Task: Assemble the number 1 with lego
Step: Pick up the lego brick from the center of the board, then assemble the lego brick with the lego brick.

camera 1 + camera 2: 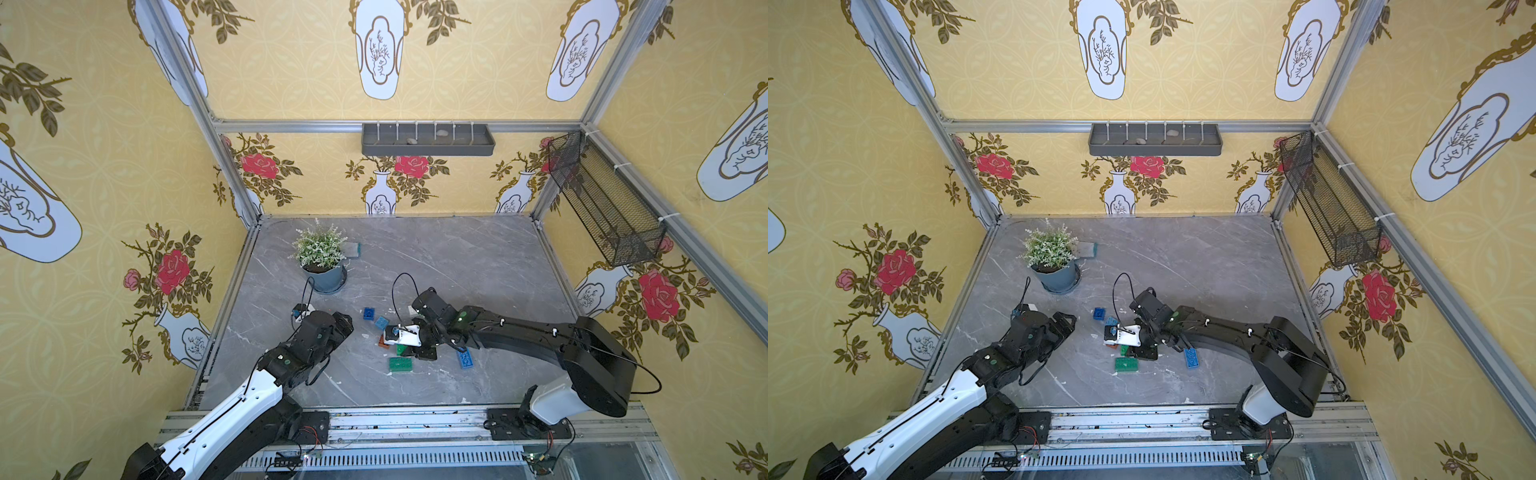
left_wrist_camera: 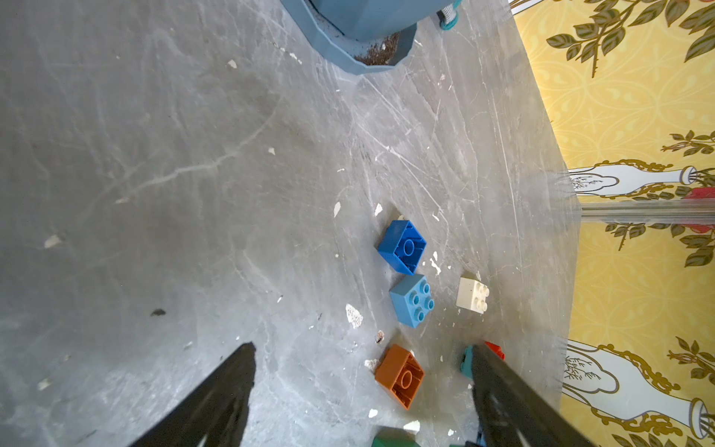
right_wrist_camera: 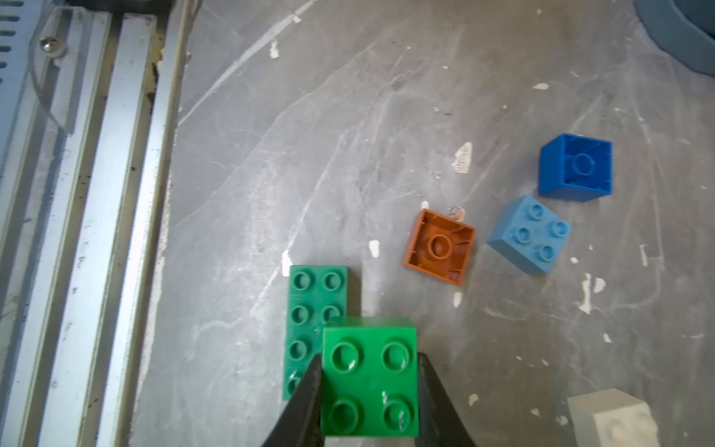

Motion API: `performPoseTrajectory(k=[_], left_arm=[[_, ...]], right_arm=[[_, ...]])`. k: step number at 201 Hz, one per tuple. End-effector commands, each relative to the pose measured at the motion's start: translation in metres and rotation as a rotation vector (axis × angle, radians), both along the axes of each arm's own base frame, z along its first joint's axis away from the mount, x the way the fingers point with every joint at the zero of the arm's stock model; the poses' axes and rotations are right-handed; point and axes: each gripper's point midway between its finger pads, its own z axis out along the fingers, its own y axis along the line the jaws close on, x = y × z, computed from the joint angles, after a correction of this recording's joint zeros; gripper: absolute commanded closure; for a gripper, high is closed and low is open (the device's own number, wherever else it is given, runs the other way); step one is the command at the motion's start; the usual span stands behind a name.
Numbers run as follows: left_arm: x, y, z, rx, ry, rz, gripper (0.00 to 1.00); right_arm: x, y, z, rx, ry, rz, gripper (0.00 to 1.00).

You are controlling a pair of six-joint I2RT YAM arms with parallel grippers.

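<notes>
Lying nearest the front rail [image 1: 415, 419], the long green brick [image 3: 309, 305] sits flat, studs up, on the grey table [image 1: 457, 257]. Just beyond it the right gripper [image 3: 369, 357] pinches a green square brick [image 3: 369, 381] between its two fingers, studs up. In the right wrist view this brick overlaps one end of the long green brick and is perhaps lifted off the table, though I cannot tell. A long blue brick [image 1: 465, 357] lies near the long green brick.

Farther from the long green brick come an orange-brown brick [image 3: 439, 247], hollow side up, then a light blue brick [image 3: 530, 234], studs up, then a blue brick [image 3: 576, 168], hollow side showing. A white brick [image 2: 472, 294] lies apart from these. The left gripper [image 2: 361, 347] hangs spread wide, holding nothing. Farthest from the long green brick stands the plant pot [image 1: 326, 278].
</notes>
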Motion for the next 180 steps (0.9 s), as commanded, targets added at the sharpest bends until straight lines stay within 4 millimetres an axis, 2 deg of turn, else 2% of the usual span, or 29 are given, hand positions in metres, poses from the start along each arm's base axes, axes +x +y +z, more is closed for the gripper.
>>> performPoseTrajectory(k=[1, 105, 180], left_arm=[[0.001, -0.001, 0.000, -0.018, -0.004, 0.002, 0.12], [-0.002, -0.002, -0.004, -0.031, 0.009, 0.005, 0.13], [-0.002, -0.001, -0.005, -0.034, 0.009, 0.007, 0.13]], right_arm=[[-0.013, -0.002, -0.006, -0.031, 0.018, -0.016, 0.80], [-0.020, 0.003, -0.027, -0.051, 0.051, -0.060, 0.80], [-0.019, -0.004, -0.036, -0.075, 0.027, -0.064, 0.81]])
